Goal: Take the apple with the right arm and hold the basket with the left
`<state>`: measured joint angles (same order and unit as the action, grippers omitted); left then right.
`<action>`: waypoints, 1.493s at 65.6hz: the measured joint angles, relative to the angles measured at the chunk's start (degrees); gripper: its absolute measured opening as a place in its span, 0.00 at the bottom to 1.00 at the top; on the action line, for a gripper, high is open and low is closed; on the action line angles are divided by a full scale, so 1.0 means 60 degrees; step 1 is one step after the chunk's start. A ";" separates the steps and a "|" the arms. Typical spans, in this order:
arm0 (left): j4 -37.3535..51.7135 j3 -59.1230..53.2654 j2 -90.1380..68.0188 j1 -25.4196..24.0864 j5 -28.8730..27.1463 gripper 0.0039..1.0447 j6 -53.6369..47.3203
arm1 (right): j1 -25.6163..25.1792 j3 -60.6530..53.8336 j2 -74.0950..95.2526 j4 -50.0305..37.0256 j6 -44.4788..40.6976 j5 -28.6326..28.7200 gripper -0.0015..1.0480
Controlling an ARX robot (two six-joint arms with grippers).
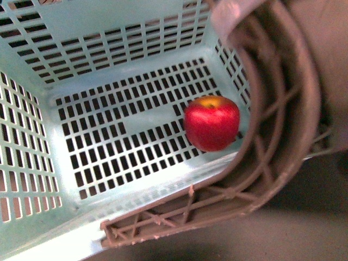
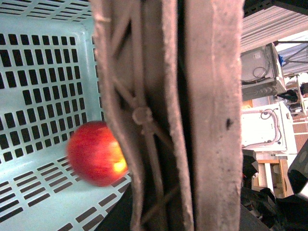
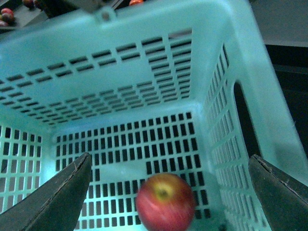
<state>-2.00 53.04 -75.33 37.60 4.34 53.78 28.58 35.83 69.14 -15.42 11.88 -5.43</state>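
Observation:
The red apple (image 1: 212, 124), yellow-orange round its stem, lies on the slotted floor of the light teal basket (image 1: 109, 81), near the wall under the brownish latticed handle (image 1: 288, 125). In the left wrist view the handle (image 2: 159, 115) fills the middle, with my left gripper (image 2: 178, 202) shut on it and its fingers mostly hidden. The apple (image 2: 94, 153) shows blurred beside the handle. My right gripper (image 3: 171, 192) hangs open over the basket (image 3: 144, 77). Its dark fingers (image 3: 62, 197) stand wide apart on either side of the apple (image 3: 165, 202), without touching it.
Dark red fruits (image 3: 6, 14) lie beyond the basket's far rim. White appliances (image 2: 260, 72) and clutter stand behind the handle. A dark surface (image 1: 272, 234) lies under the basket's near edge.

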 joint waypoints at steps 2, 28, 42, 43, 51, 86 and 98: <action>0.0000 0.0000 -0.0004 0.0004 -0.0007 0.15 -0.0015 | -0.0080 -0.0015 -0.0044 0.0000 0.0029 -0.0036 0.92; 0.0000 0.0007 0.0011 0.0004 0.0015 0.15 0.0011 | -0.3472 -0.0962 -0.2524 0.1064 -0.0146 -0.0350 0.92; 0.0000 0.0007 0.0011 0.0015 0.0011 0.15 -0.0025 | -0.4645 -0.2572 -0.3268 -0.2065 -0.1395 0.0845 0.69; 0.0000 0.0007 0.0011 0.0015 0.0018 0.15 -0.0022 | -0.4663 -0.2656 -0.3311 -0.2160 -0.1446 0.0845 0.68; 0.0000 0.0007 0.0011 0.0011 -0.0015 0.15 0.0040 | -0.4732 -0.3355 -0.3810 -0.2473 -0.1727 0.0882 0.49; 0.0000 0.0007 0.0011 0.0011 -0.0007 0.15 0.0000 | -0.4747 -0.5031 -0.5872 -0.2047 -0.1938 0.0896 0.02; 0.0000 0.0007 0.0011 0.0011 -0.0007 0.15 0.0004 | -0.4747 -0.5337 -0.6655 -0.1581 -0.1942 0.0896 0.02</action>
<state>-2.00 53.08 -75.26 37.67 4.29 53.80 0.10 3.81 29.21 -24.91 0.23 -0.05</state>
